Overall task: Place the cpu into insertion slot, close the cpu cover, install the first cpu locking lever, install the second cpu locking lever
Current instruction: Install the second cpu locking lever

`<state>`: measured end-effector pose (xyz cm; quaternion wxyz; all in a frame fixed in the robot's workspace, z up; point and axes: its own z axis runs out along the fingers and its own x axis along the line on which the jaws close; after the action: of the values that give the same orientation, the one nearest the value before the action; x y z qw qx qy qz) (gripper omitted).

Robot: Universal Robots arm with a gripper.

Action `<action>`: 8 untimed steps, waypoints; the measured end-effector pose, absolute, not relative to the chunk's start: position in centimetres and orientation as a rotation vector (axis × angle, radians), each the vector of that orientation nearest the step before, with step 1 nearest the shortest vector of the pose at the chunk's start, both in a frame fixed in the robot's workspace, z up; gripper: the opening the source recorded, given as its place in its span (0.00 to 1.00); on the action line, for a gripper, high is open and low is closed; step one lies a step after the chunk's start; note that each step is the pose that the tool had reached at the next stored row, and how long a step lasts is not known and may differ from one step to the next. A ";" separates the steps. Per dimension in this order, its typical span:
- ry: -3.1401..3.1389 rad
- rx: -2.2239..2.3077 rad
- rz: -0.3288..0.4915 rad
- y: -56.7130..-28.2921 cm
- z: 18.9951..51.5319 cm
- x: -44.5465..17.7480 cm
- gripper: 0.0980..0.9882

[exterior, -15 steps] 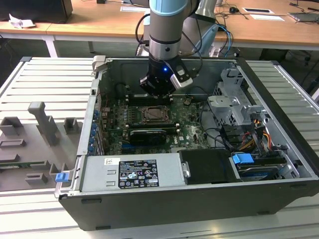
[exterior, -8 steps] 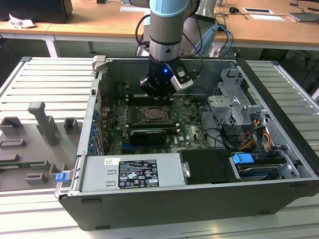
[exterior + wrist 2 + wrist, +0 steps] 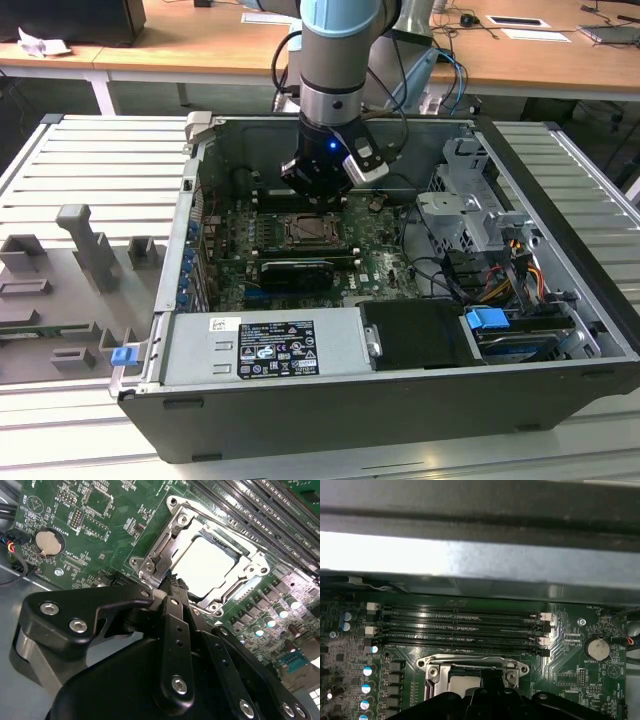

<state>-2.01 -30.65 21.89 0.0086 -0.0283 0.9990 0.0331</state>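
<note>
In the exterior view, grey fixture blocks (image 3: 90, 250) sit on the ribbed surface (image 3: 60, 160) at the view's left, beside the open computer case (image 3: 400, 400). Inside it, over the green motherboard (image 3: 225, 255), the end effector (image 3: 318, 200) hangs just above the far edge of the insertion slot (image 3: 314, 232). In the second wrist view the cpu (image 3: 207, 565) lies seated flat in that slot, with the cpu cover (image 3: 235, 582) folded down around it. The end effector's fingertips (image 3: 175, 587) appear drawn together, holding nothing, at the cover's near edge by a locking lever (image 3: 160, 562). Memory slots (image 3: 460, 625) run beyond the socket.
</note>
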 end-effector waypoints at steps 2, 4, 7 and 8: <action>3.121 -0.088 0.103 -30.7 21.9 -2.0 0.01; 3.122 -0.088 0.103 -30.8 22.0 -2.0 0.01; 3.121 -0.088 0.103 -30.8 22.5 -2.0 0.01; 3.121 -0.088 0.103 -30.8 22.7 -2.0 0.01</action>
<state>-2.01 -30.79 22.75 0.0086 -0.0283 0.9990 0.0330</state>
